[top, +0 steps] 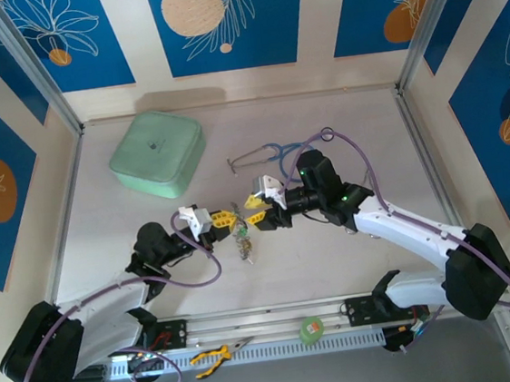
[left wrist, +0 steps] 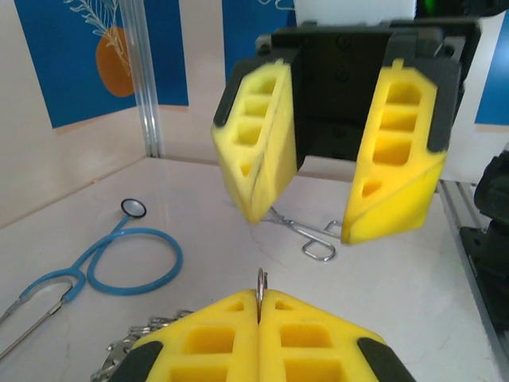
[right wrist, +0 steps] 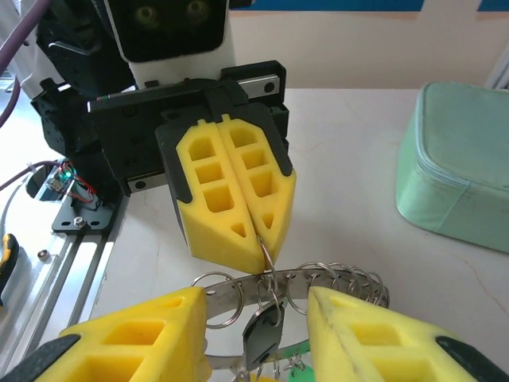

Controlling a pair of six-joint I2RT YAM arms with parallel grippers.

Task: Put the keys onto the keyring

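My left gripper (top: 229, 219) (left wrist: 260, 298) is shut on a small silver ring (left wrist: 260, 280) (right wrist: 267, 253), seen edge-on between its yellow pads. From that ring hang the black-headed key (right wrist: 261, 336) and the keyring (right wrist: 231, 293), a flat silver band strung with several small rings (right wrist: 358, 280) and a green tag. The bunch of keys (top: 243, 244) dangles well above the table. My right gripper (top: 259, 216) (right wrist: 256, 301) faces the left one, open, with a finger on each side of the black key and apart from it. Its open fingers (left wrist: 254, 151) fill the top of the left wrist view.
A mint-green case (top: 157, 153) (right wrist: 457, 171) lies at the back left. A blue stethoscope (top: 274, 152) (left wrist: 119, 263) lies behind the grippers, and metal forceps (left wrist: 314, 239) lie under the right arm. Yellow pliers (top: 213, 354) and a green tape roll (top: 312, 330) sit on the front rail.
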